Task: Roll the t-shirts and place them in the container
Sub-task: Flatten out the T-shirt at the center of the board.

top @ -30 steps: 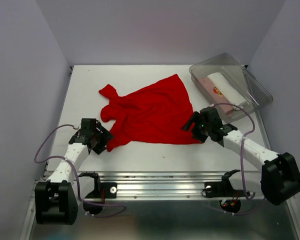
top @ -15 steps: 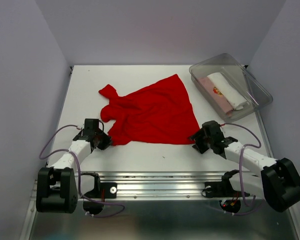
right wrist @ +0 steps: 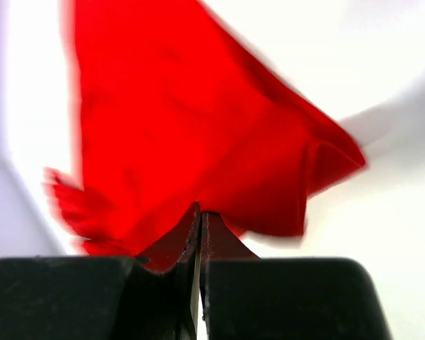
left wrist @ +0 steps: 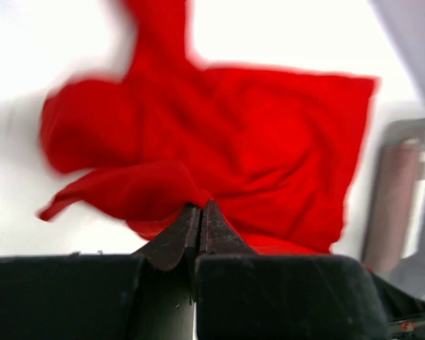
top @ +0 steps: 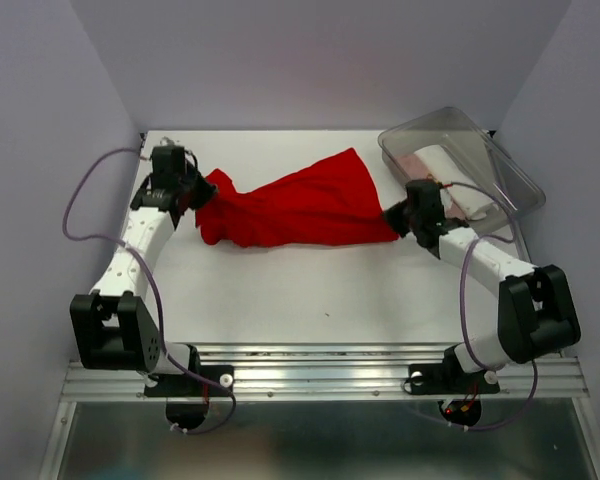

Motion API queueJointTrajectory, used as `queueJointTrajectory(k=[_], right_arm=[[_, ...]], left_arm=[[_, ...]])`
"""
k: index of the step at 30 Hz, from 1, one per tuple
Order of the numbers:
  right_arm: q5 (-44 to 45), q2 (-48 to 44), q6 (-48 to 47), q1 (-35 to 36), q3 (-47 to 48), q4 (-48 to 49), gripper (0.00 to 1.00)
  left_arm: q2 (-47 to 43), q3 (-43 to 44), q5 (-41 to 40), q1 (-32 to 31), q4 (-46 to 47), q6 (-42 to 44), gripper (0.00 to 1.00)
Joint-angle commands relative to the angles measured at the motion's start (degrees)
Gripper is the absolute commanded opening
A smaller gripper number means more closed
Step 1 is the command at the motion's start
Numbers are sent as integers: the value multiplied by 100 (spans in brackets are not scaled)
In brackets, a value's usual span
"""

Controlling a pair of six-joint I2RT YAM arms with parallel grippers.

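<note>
Both tools are closed on cloth. The left gripper (top: 193,190) has its jaws pressed together with a fold of the red t-shirt (top: 300,212) pinched at the tips. The right gripper (top: 398,222) is likewise clamped narrow on an edge of the same garment. In each wrist view the shirt spreads out directly ahead of the fingertips, and both views are motion-blurred. A second ago both grippers stood open at the near hem, one at each near corner of a shirt lying spread wide. Half a second ago they were settling onto those corners. Now both arms are extended away from their bases, and the shirt spans the gap between the two tools as a narrower, bunched band. The left end is gathered at the left gripper, and the right corner is held at the right gripper. Judgement: the near hem is being carried over the far half, a lengthwise fold that narrows the garment before rolling. No rolling has begun. The near part of the table is bare of cloth. Just beyond the right gripper stands a clear bin (top: 510,185) holding a white roll (top: 442,158) with a pale pink roll (top: 412,162) beside it. Both rolls are partly hidden by the right arm. Judgement: release should follow only once the edges line up, since the cloth looks uneven at the left end.
</note>
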Motion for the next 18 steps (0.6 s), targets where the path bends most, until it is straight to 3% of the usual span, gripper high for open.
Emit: queueJointTrajectory(k=[1,2,4,8,10,13,14,15,17,18], right_arm=[[-169,311,-643,-588,1803,505,1],[-222,338,-792,-650,2424,505,1],[-292,339,-968,-711,2894,505,1],[-547,-65,-1250,-712,2977,514,1],[-757,-460,-1241,-712,2348,566,1],[-1136,-1040,-1180,-712,1142,549,1],[-1198,-1172,-1171,-712,843,488,1],[-1233,-1399,-1180,-712,553,296,1],[-1198,-1603,-1154,-712,-297,145,1],[-1207,-1691,-1145,-712,-546,93,1]], left_arm=[[706,2320,34,161,-144,819,0],[858,3369,61,205,-276,933,0],[1086,4611,166,302,-583,1240,0],[790,4972,613,311,-646,1558,0],[291,4481,1069,311,-532,1550,0],[-395,2735,1642,311,-277,1454,0],[-876,1703,1695,311,-242,1357,0],[-1099,1196,1757,303,-242,1313,7],[-1677,203,1775,302,-294,1225,36],[-1820,-646,1766,302,-303,1112,43]])
